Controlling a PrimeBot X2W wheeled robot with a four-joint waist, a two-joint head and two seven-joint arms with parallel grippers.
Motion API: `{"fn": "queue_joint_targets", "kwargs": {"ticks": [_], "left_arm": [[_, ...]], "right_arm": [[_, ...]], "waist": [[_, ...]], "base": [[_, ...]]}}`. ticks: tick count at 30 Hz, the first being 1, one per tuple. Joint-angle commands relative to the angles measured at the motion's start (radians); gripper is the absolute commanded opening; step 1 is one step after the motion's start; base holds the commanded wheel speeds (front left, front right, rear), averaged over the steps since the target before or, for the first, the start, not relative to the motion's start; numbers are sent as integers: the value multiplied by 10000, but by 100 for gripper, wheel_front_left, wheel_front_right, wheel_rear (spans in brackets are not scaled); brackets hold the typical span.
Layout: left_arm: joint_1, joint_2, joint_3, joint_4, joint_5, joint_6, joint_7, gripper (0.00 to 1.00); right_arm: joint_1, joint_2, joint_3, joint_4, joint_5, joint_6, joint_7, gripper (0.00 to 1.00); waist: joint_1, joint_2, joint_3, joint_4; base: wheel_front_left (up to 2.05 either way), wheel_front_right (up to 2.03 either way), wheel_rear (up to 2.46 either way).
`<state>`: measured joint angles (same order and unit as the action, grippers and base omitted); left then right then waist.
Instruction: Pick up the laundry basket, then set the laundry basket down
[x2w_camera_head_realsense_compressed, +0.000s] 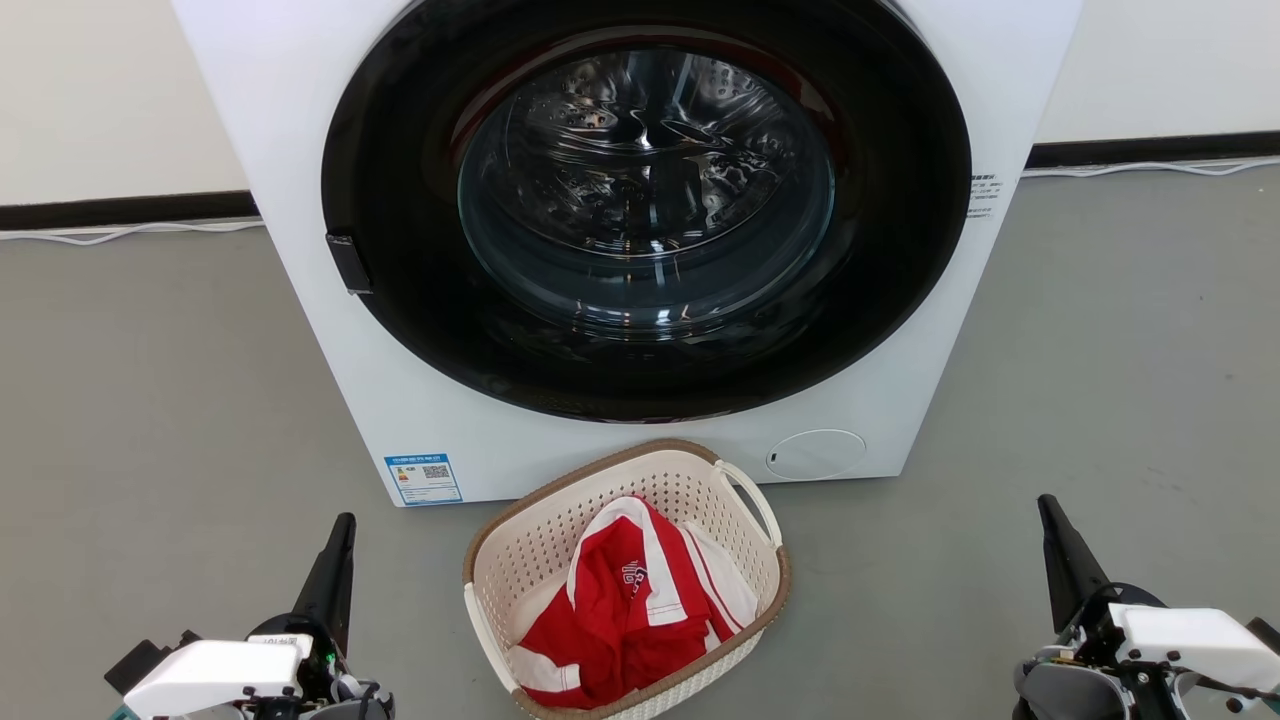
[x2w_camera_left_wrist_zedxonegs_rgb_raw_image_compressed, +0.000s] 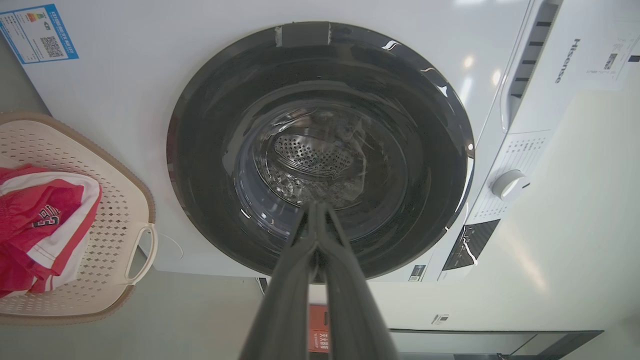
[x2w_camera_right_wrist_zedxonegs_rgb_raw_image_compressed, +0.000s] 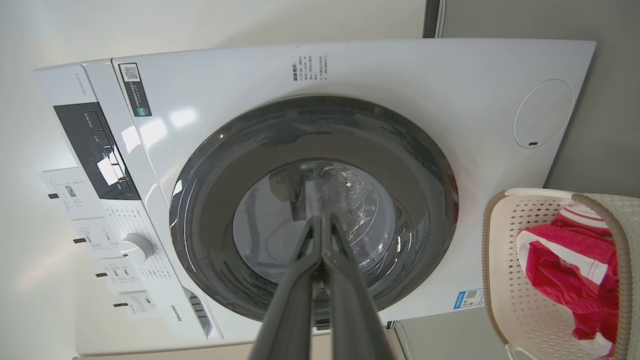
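Left gripper (x2w_camera_head_realsense_compressed: 344, 524): low at the left, fingers pressed together to one point, nothing between them. It touches nothing and hangs over bare grey floor (x2w_camera_head_realsense_compressed: 150, 400), well apart from the basket. In the left wrist view the left gripper (x2w_camera_left_wrist_zedxonegs_rgb_raw_image_compressed: 316, 206) is aimed at the washer's dark round door (x2w_camera_left_wrist_zedxonegs_rgb_raw_image_compressed: 210, 150), tips meeting.

Right gripper (x2w_camera_head_realsense_compressed: 1046, 503): low at the right, same story: fingers closed flat on each other, empty, off the floor, well clear of the basket. In its own wrist view the right gripper (x2w_camera_right_wrist_zedxonegs_rgb_raw_image_compressed: 320, 221) also lines up on the door glass.

Laundry basket (x2w_camera_head_realsense_compressed: 540, 545): on the floor between the two grippers, just in front of the white washer (x2w_camera_head_realsense_compressed: 450, 440), below the door. Can't tell if the far rim touches the washer front. It sits upright, turned at an angle to the washer. Cream plastic, perforated walls, brown woven-look rim, rounded corners. One white loop handle (x2w_camera_head_realsense_compressed: 752, 497) shows on the right side, towards the washer. Inside: a crumpled red and white garment (x2w_camera_head_realsense_compressed: 630, 600), heaped towards the near end, far end of the basket showing bare wall. The side views show the same basket (x2w_camera_left_wrist_zedxonegs_rgb_raw_image_compressed: 115, 200) (x2w_camera_right_wrist_zedxonegs_rgb_raw_image_compressed: 505, 260) beside the washer.
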<state>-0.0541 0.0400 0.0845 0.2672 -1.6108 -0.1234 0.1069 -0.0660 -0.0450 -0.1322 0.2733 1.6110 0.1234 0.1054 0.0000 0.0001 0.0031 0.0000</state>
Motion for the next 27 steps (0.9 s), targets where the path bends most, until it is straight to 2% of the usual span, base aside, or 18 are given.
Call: {"fn": "queue_joint_targets", "kwargs": {"ticks": [1, 27], "left_arm": [[-539, 102, 294, -223, 22, -73, 64, 0], [-539, 102, 293, -223, 21, -73, 63, 0]], "right_arm": [[-419, -53, 184, -286, -24, 73, 78, 0], [-419, -52, 185, -286, -23, 73, 78, 0]], "waist": [[0, -1, 0, 0], [0, -1, 0, 0]], "base": [[0, 0, 0], [0, 0, 0]]}}
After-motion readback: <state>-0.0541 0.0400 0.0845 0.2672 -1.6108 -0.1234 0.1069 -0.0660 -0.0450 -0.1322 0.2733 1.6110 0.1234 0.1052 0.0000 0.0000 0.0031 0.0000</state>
